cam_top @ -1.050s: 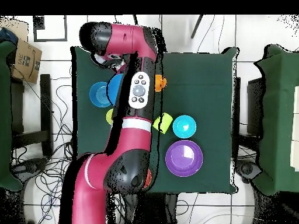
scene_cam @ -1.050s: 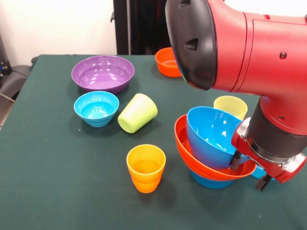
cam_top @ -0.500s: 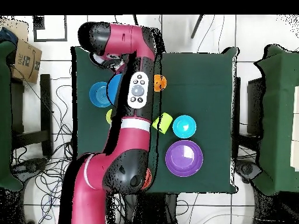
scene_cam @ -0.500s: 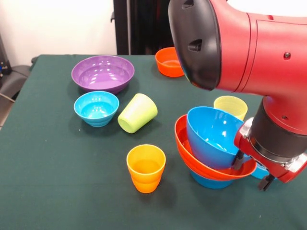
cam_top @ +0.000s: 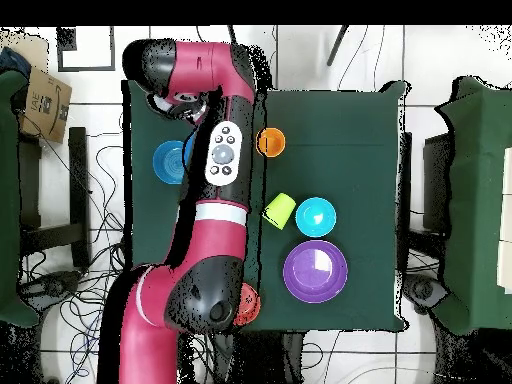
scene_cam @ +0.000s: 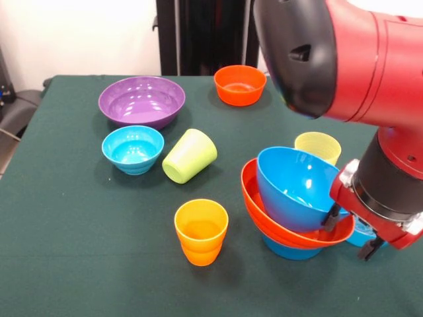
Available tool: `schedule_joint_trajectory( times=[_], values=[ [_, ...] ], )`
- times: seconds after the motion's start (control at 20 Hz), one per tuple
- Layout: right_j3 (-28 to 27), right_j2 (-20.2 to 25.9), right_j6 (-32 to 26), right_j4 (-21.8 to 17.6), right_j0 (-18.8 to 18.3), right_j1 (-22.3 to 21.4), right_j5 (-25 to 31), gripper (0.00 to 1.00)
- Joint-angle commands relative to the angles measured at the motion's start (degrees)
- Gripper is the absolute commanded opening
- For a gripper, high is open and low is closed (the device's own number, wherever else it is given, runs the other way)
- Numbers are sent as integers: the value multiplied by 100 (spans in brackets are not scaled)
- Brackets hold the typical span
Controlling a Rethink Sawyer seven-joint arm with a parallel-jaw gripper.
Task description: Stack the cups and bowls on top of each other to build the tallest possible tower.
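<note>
Nearest, an orange cup (scene_cam: 201, 231) stands alone. Just right, the tower (scene_cam: 297, 205), blue bowl tilted in orange bowl over blue, is under way. The gripper (scene_cam: 351, 232) sits at its rim; its fingers are open. Lime cup (scene_cam: 190, 156), small blue bowl (scene_cam: 133, 149), purple bowl (scene_cam: 141, 100) remain. The arm has shifted right, uncovering the far orange bowl (scene_cam: 240, 84).

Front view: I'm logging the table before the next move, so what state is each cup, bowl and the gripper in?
Purple bowl: upright, empty.
Small orange bowl: upright, empty.
Small blue bowl: upright, empty.
Green cup: on its side.
Orange cup: upright, empty.
Yellow cup: upright.
Big blue bowl: tilted, nested in the big orange bowl.
Gripper: at the stack's rim; open.
</note>
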Motion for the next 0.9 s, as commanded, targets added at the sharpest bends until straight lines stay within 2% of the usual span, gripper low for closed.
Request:
schedule_joint_trajectory(
  times=[0.05,0.3,0.45,0.7,0.9],
  values=[
    [273,-286,-12,-484,87,4,164,100],
    [239,-662,240,-496,97,33,193,100],
    [70,-1009,401,-370,37,132,299,100],
    [256,-1052,422,-382,90,151,143,100],
    [238,-1179,454,-276,73,128,278,100]
  ],
)
